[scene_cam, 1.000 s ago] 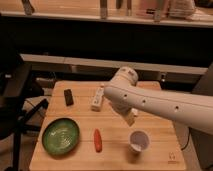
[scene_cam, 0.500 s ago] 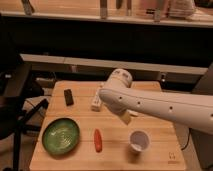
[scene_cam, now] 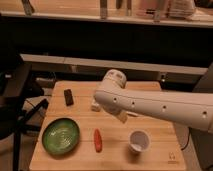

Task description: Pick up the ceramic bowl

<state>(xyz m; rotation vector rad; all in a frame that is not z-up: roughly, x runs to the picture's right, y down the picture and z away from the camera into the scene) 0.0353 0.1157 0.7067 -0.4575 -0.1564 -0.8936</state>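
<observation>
Approach is judged in hand: the open, empty pincer (scene_cam: 122, 116), held over the surface (scene_cam: 115, 156), must be brought left onto the bowl (scene_cam: 60, 135).

We can read no text, number or brand anywhere. A small dark mark (scene_cam: 172, 156) sits at the lower right corner of the worktop (scene_cam: 115, 161), too small for us to read. The pincer (scene_cam: 122, 117), under the arm (scene_cam: 165, 107) at mid-frame, shows us nothing legible.

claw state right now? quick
Claw: open, holding nothing. It hangs under the arm over the table, well apart from the ceramic bowl.
</observation>
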